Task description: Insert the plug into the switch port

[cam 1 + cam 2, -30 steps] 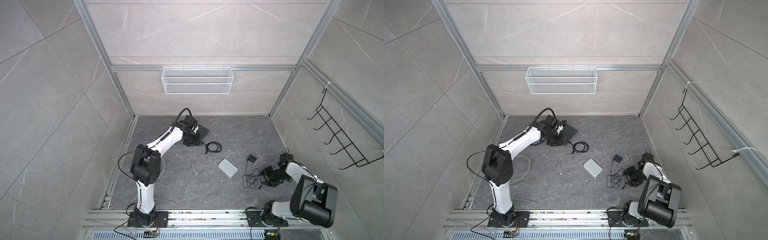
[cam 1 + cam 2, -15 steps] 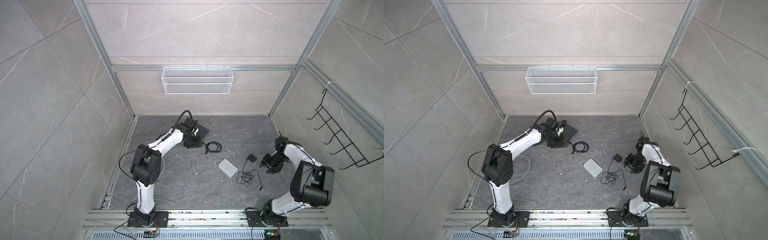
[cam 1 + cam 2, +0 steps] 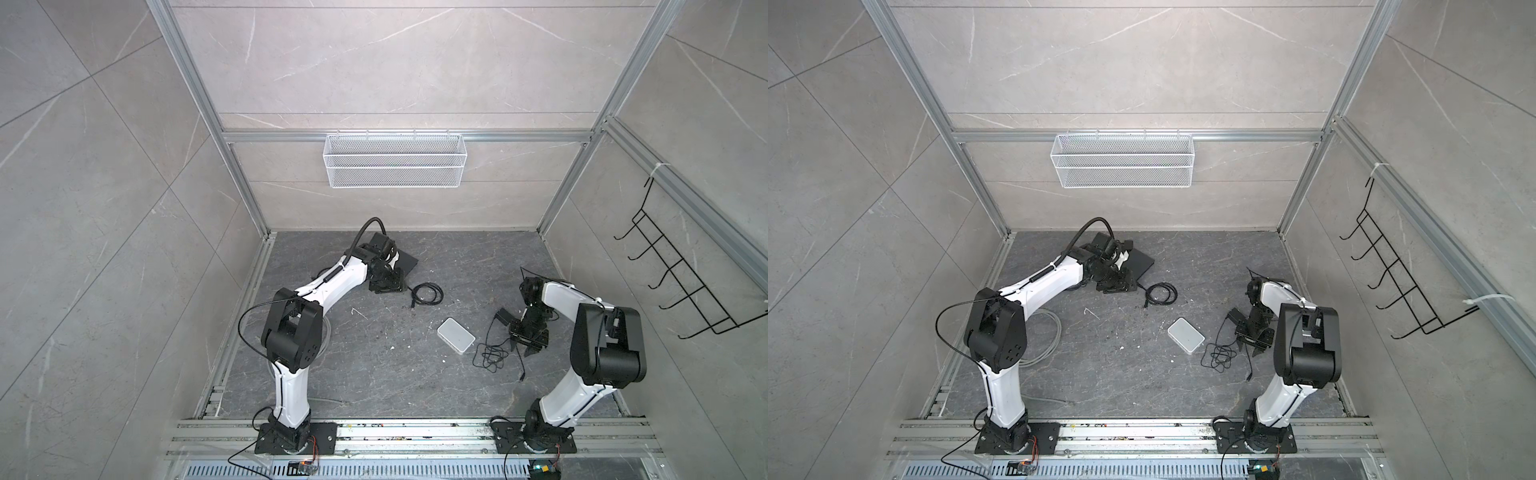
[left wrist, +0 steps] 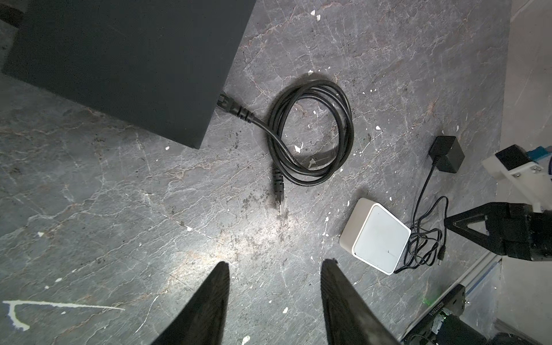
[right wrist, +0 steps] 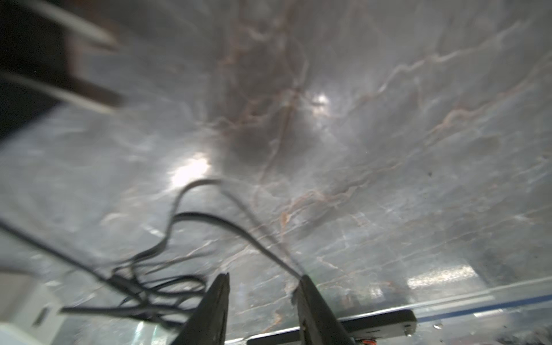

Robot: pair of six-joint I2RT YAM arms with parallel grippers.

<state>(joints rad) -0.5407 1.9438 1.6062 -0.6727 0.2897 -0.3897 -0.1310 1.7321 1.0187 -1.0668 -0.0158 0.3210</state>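
The small plug (image 3: pixel 521 378) lies lengthwise front-to-back on the table (image 3: pixel 374 374), just toward the front edge from the half-open, empty right claw (image 3: pixel 530 351), with the white switch (image 3: pixel 456 341) near, toward the middle.

right arm: folded low in the lower right a second ago, then swung up along the right edge; elbow now raised mid-right.
right gripper (image 3: pixel 527 348): turned, fingers nearly in place.
cable (image 3: pixel 490 358): tangle was bunched against the gripper and now sits a bit further left, with its tail strung out toward the lower right.
plug (image 3: pixel 521 377): now at the tail's end.
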